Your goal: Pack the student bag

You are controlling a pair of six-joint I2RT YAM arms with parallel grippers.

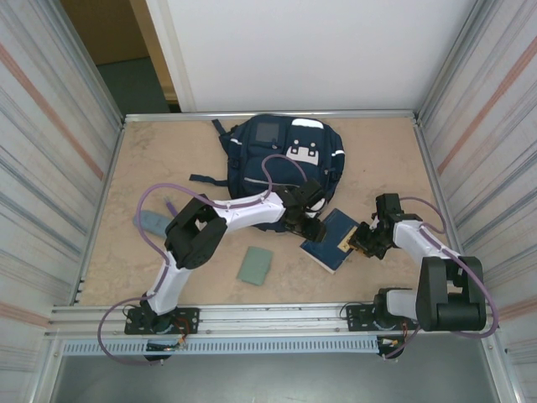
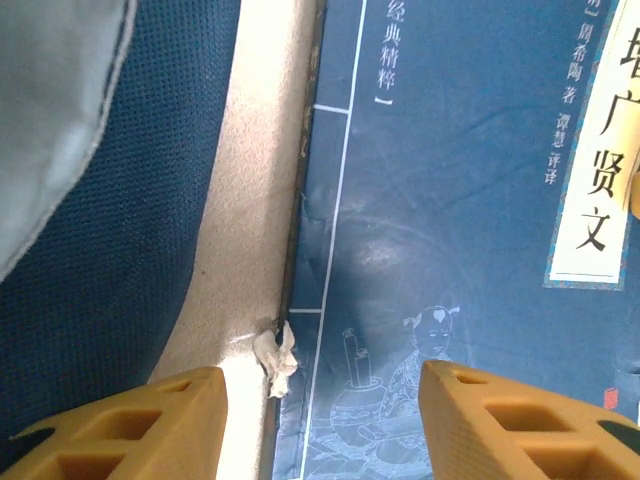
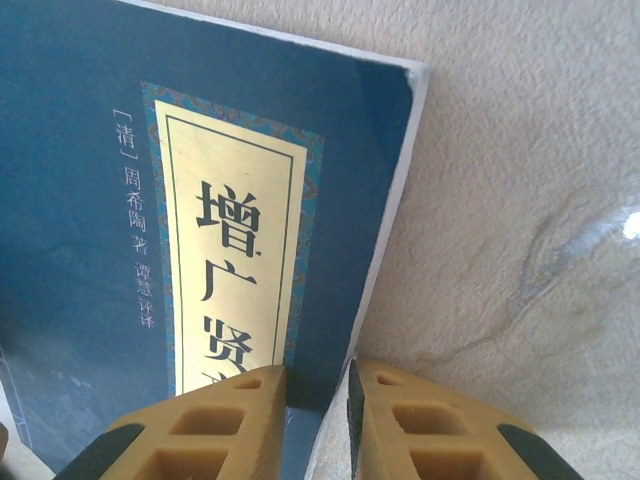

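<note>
Student bag (image 1: 252, 164) just beyond left gripper (image 1: 311, 224)

Corrugated metal walls (image 1: 50, 126) flank a beige marbled table (image 1: 126, 252); white panel (image 1: 319, 50) behind, perhaps a doorway (image 1: 126, 50) beside it.

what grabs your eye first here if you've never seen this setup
A big navy bag lies at the far middle of the table. Just in front of it a blue book with a yellow label lies flat. The right tool is partly open at one edge of the book, and the left tool is open above the edge nearest the bag.
</note>
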